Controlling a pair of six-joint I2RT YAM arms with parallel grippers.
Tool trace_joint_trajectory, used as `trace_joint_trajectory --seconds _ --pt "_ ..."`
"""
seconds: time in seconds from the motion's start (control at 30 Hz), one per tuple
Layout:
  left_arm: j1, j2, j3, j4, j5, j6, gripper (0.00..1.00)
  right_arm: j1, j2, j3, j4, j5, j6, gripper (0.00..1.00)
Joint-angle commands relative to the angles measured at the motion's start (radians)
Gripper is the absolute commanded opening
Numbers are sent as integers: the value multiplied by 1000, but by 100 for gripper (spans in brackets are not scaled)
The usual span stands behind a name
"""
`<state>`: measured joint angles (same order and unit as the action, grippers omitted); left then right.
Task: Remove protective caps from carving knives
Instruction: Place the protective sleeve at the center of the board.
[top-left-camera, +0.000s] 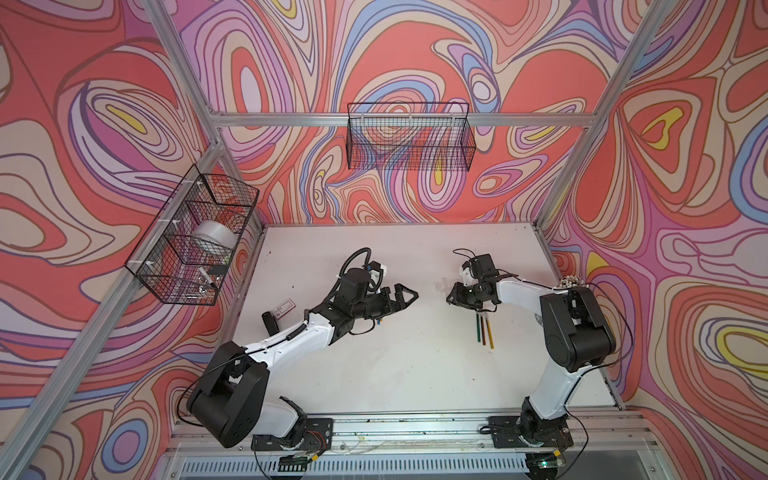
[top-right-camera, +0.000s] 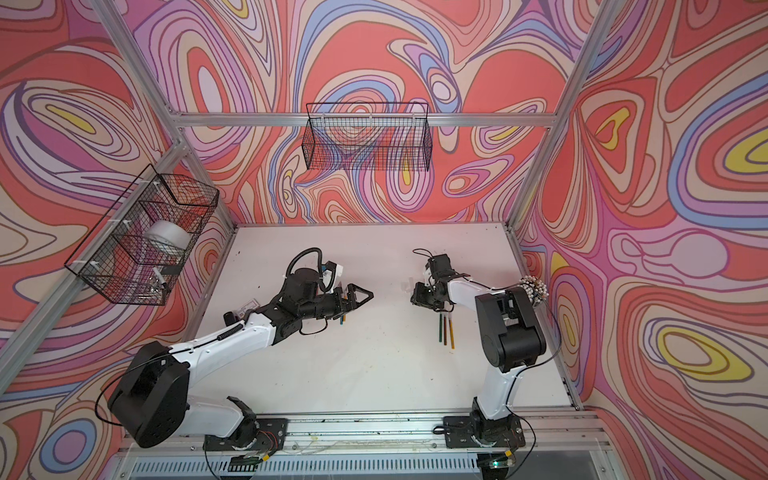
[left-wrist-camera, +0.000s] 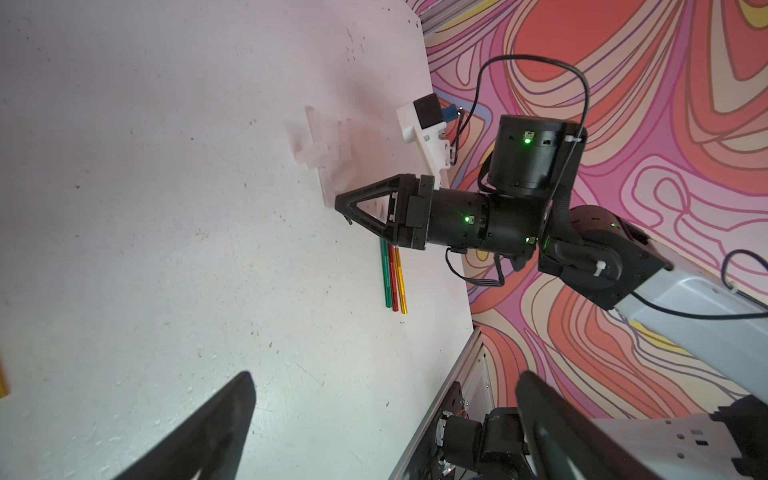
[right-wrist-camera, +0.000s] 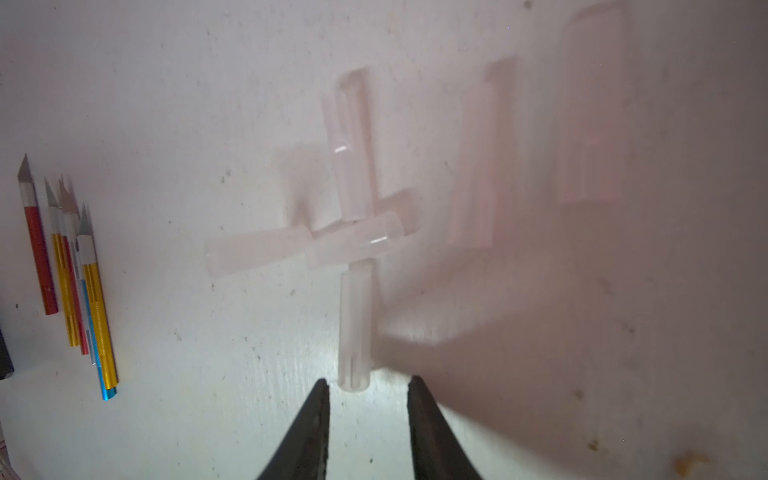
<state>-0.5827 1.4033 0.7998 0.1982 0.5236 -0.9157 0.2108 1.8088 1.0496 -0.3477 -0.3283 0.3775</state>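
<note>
Several translucent protective caps (right-wrist-camera: 357, 232) lie loose and crossed on the white table, faint in both top views (top-left-camera: 440, 286) (top-right-camera: 405, 286) and in the left wrist view (left-wrist-camera: 320, 153). My right gripper (right-wrist-camera: 369, 384) hangs low over them, open, and the near end of one cap (right-wrist-camera: 355, 332) lies just off its fingertips, untouched. Three carving knives, green, red and gold (top-left-camera: 484, 330) (top-right-camera: 445, 330) (left-wrist-camera: 392, 278), lie side by side under the right arm. Other bare-bladed carving knives (right-wrist-camera: 66, 270) lie by my left gripper (top-left-camera: 409, 297) (left-wrist-camera: 382, 399), which is open and empty.
A cup of white-tipped sticks (top-left-camera: 571, 282) (top-right-camera: 534, 286) stands at the table's right edge behind the right arm. A small card (top-left-camera: 282, 309) and a black object (top-left-camera: 268, 322) lie at the left. Wire baskets (top-left-camera: 409, 139) (top-left-camera: 195, 237) hang on the walls.
</note>
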Motion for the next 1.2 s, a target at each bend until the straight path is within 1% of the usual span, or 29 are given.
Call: trace_joint_trajectory --seconds 0.0,0.13,0.23,0.4,0.6,0.77,1.0,1.17 --pt "-3 11 -7 17 1 11 99 -1 -60 27 -27 12 -11 33" --pt "-4 16 -4 21 1 8 99 -1 -43 68 -30 18 -13 33" --pt "-12 13 -2 17 7 19 99 3 -1 104 -31 10 -12 33" --pt "-22 -20 -11 -51 -48 53 100 25 28 162 -40 15 -5 33" --pt "-22 -54 -15 -106 -65 101 100 54 80 230 -70 41 -9 33" --pt "-22 -76 -21 -115 -72 96 100 70 128 272 -82 59 -14 33" --pt "-22 -83 -16 -119 -80 92 100 86 178 314 -102 107 -27 29" --pt "-22 -72 -13 -120 -82 84 100 89 195 328 -109 128 -34 23"
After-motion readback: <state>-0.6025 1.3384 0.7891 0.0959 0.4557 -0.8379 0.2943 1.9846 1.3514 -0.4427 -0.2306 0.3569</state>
